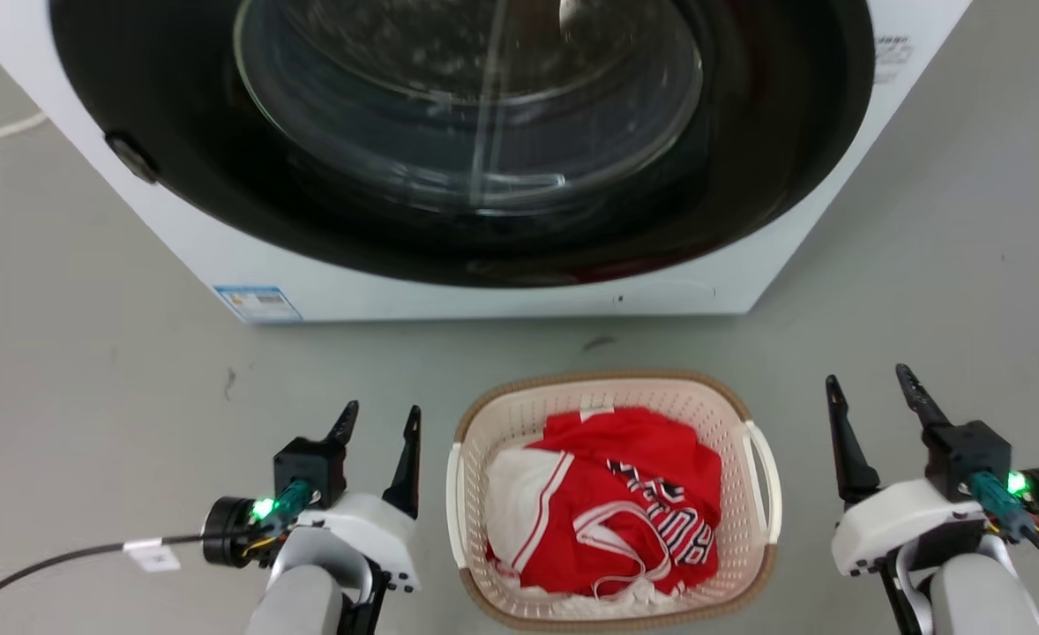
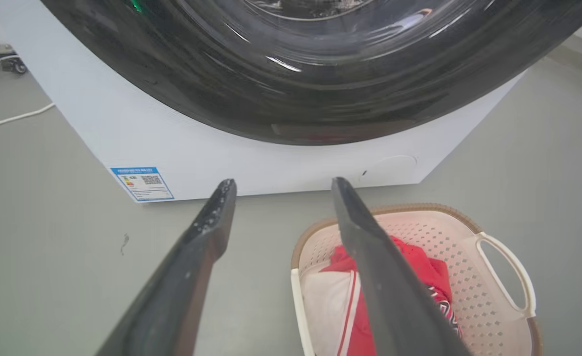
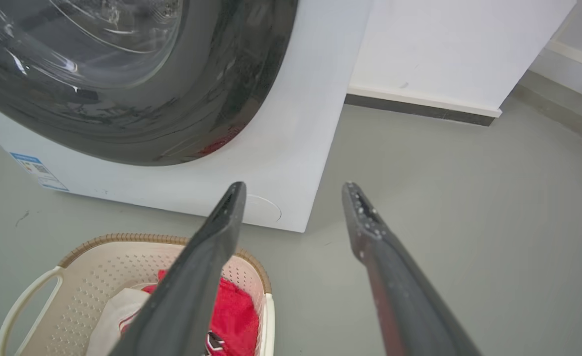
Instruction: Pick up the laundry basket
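The laundry basket (image 1: 612, 392) is cream plastic with perforated walls and a brown woven-look rim. It stands on the grey floor in front of the washer, holding red and white clothes (image 1: 612, 507). White loop handles sit on its two sides (image 1: 762, 481). My left gripper (image 1: 380, 422) hovers open just left of the basket, touching nothing. On the other side my right gripper (image 1: 872, 384) is open too, a little further off. The basket (image 2: 449, 232) lies to the lower right in the left wrist view, behind one finger, and the basket (image 3: 123, 252) is at lower left in the right wrist view.
A white front-loading washer (image 1: 502, 295) with a big dark round door (image 1: 467, 132) stands close behind the basket. A white cable (image 2: 9, 118) lies on the floor at the left. A white wall with a dark baseboard (image 3: 419, 106) runs to the washer's right.
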